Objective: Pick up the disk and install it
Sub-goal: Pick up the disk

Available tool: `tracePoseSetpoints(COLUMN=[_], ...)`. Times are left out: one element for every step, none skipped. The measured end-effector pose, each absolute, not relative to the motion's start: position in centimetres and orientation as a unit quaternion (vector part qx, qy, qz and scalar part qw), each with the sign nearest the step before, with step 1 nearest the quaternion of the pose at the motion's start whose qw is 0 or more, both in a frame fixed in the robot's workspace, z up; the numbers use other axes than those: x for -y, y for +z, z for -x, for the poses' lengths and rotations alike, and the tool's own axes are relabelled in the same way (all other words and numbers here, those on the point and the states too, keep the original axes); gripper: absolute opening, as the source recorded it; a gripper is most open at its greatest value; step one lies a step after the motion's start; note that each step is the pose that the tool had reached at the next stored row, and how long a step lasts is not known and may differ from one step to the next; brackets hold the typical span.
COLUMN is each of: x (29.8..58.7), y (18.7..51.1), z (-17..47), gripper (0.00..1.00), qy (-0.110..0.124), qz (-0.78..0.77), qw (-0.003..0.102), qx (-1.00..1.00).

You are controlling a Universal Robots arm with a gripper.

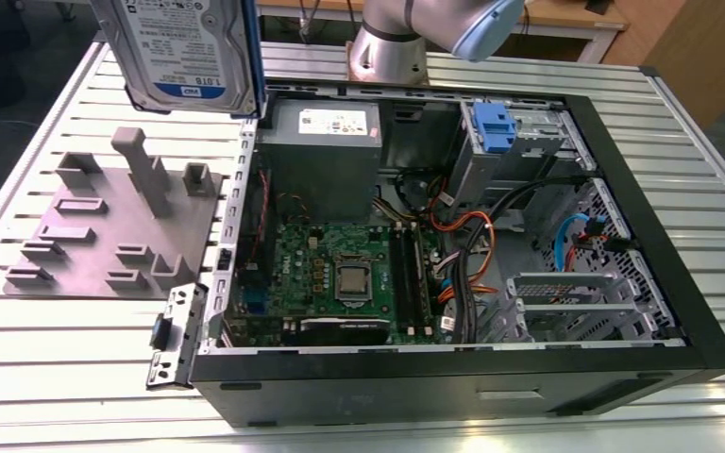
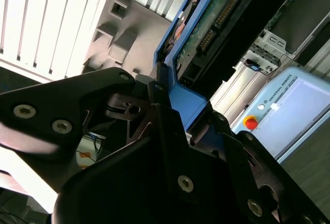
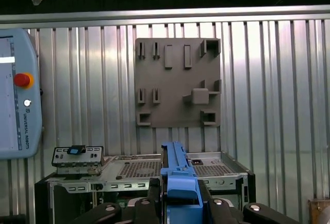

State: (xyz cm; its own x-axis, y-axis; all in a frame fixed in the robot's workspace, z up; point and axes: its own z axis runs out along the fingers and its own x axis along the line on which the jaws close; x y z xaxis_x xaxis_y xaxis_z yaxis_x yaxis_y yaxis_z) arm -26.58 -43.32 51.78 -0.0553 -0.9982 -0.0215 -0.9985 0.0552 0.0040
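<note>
The disk (image 1: 186,47), silver with a white-and-blue label and blue side rails, hangs upright in the air above the table's far corner on the exterior view's left, clear of the grey fixture plate (image 1: 110,226). In the second wrist view my gripper (image 2: 170,95) is shut on the disk's blue rail, and the green circuit-board side of the disk (image 2: 216,12) extends away from the black fingers (image 2: 154,110). The first wrist view has the blue rail (image 3: 178,180) standing between the fingertips, above the open computer case (image 3: 144,175).
The black computer case (image 1: 463,236) lies open on the slatted table, with a grey power-supply box (image 1: 325,142), a drive bay with a blue latch (image 1: 495,127) and loose cables inside. The arm's base (image 1: 395,42) stands behind the case. A teach pendant (image 3: 18,95) lies beside it.
</note>
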Motion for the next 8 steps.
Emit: tracePoseSetpoints(x=[43.32, 43.34, 43.33, 43.33, 43.34, 43.33, 43.33, 43.34], y=[51.78, 51.78, 51.78, 51.78, 51.78, 51.78, 51.78, 51.78], z=[26.58, 26.57, 26.56, 26.56, 26.56, 26.56, 26.56, 26.56], gripper=[0.36, 0.36, 0.36, 0.36, 0.36, 0.36, 0.36, 0.36], qy=[0.009, 0.009, 0.009, 0.009, 0.009, 0.009, 0.009, 0.009], qz=[0.687, 0.687, 0.687, 0.687, 0.687, 0.687, 0.687, 0.687], qw=[0.006, 0.007, 0.007, 0.007, 0.007, 0.007, 0.007, 0.007], qx=[-0.726, -0.726, -0.726, -0.726, -0.726, -0.726, -0.726, -0.726])
